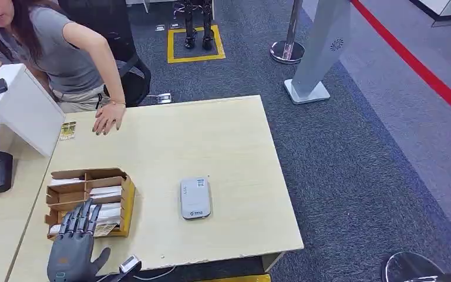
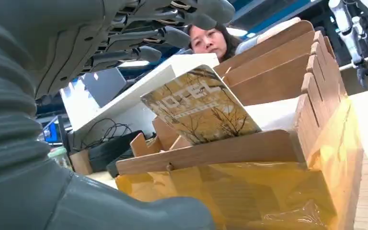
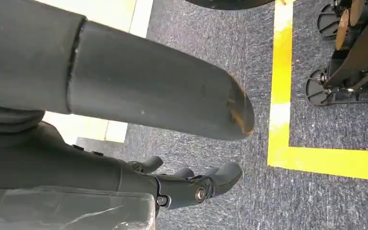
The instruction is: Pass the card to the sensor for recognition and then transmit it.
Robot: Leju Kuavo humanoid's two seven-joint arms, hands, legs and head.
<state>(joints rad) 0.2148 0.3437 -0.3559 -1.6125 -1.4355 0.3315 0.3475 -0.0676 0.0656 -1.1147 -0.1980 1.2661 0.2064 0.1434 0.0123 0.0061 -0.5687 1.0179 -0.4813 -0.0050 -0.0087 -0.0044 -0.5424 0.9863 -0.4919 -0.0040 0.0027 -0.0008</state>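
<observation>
Currently, the left hand is positioned over the near end of the wooden box at the 7 o'clock area of the table. Its fingers are extended, apart and grasp nothing; their tips reach over the nearest compartment. In the left wrist view, the fingers hang above a card printed with bare trees, which leans tilted in the box's nearest compartment. Fingers and card appear apart. Further white cards lie in the compartments beyond.

The grey sensor lies flat near the table centre, at 3 o'clock from the box and well apart from it.

The right hand hangs beside the table above grey carpet with yellow tape lines. Its fingers are curled loosely inward and hold nothing.

At 11 o'clock, a person's hand rests on the table edge, just beside a small card.
</observation>
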